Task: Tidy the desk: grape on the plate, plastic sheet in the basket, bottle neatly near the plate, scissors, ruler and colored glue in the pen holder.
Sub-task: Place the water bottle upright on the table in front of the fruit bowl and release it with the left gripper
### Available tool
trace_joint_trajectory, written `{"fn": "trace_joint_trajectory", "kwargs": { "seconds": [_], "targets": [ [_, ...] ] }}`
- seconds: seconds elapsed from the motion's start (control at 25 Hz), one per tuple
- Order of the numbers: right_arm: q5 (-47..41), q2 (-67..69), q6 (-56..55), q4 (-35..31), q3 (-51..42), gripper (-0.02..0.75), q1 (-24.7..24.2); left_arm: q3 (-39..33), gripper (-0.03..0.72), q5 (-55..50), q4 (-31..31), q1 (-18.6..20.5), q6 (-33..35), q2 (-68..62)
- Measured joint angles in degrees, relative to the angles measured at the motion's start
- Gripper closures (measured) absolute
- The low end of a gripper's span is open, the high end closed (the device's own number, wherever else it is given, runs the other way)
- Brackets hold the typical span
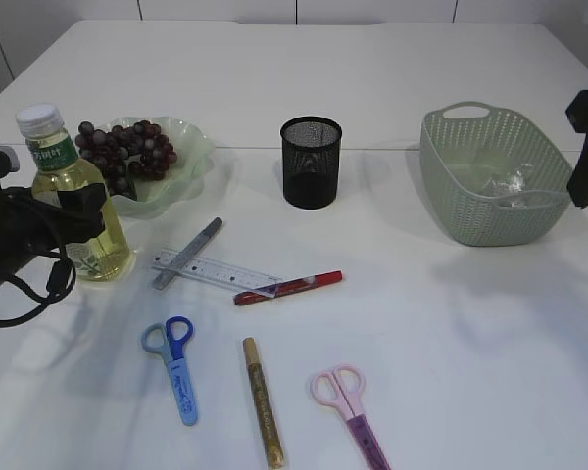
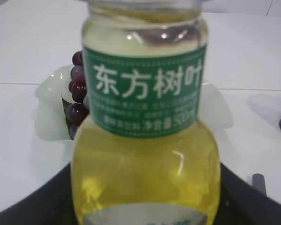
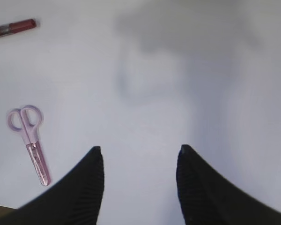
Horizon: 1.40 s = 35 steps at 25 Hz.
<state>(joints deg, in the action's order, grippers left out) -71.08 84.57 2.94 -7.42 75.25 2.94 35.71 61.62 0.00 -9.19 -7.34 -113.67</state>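
Observation:
The bottle [image 1: 73, 191] of yellow liquid stands upright just left of the pale green plate [image 1: 191, 147], which holds the grape bunch [image 1: 127, 147]. My left gripper [image 1: 83, 211] is open around the bottle's body [image 2: 145, 140], a dark finger at each side. The ruler [image 1: 216, 269], the grey glue pen [image 1: 188, 253], the red one [image 1: 289, 287], the gold one [image 1: 262, 416], the blue scissors [image 1: 176, 367] and the pink scissors [image 1: 351, 401] all lie on the table. The clear plastic sheet [image 1: 505, 184] is inside the basket [image 1: 441, 186]. My right gripper [image 3: 139, 150] hangs open and empty above bare table.
The black mesh pen holder [image 1: 311, 162] stands upright at the table's middle, between plate and basket. In the right wrist view the pink scissors [image 3: 30, 140] lie to the left and the red glue pen [image 3: 14, 27] at the top left.

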Motion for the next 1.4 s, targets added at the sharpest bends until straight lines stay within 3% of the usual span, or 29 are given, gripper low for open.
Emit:
{"fn": "trace_joint_trajectory", "kwargs": {
  "seconds": [0.24,0.72,1.4],
  "targets": [
    [0.00,0.00,0.00,0.00,0.00,0.332,0.00,0.00,0.163,0.00,0.00,0.00,0.62,0.00],
    [0.00,0.00,0.00,-0.30,0.00,0.332,0.00,0.00,0.151,-0.22,0.00,0.00,6.68,0.00],
    [0.00,0.00,0.10,-0.67,0.00,0.332,0.00,0.00,0.125,0.72,-0.33,0.00,7.34,1.79]
  ]
}}
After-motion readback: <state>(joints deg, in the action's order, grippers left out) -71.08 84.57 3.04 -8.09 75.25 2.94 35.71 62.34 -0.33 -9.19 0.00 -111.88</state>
